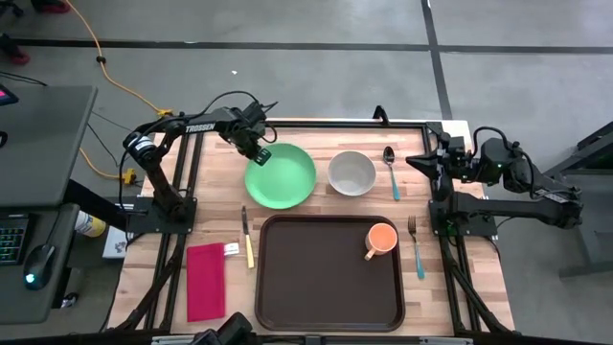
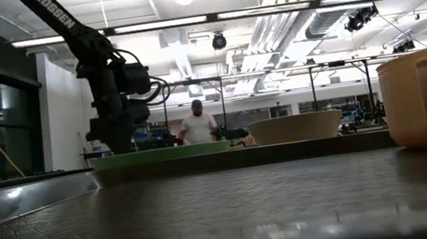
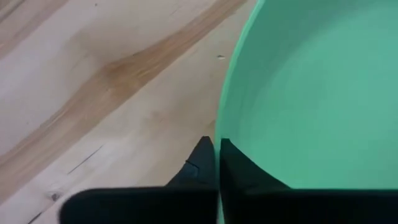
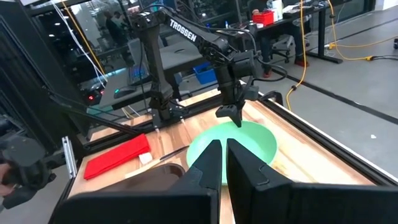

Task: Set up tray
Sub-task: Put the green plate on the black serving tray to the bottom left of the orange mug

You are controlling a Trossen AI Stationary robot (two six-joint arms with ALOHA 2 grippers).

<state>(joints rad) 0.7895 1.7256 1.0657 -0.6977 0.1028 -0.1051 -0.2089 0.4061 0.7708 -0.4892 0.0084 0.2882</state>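
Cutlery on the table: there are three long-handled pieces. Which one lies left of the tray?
The knife with the yellow handle. It lies between the red napkin and the tray; the spoon and fork lie on the right.

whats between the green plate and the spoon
The white bowl, shown in the high view: it sits apart from both the green plate and the spoon, on the table behind the tray.
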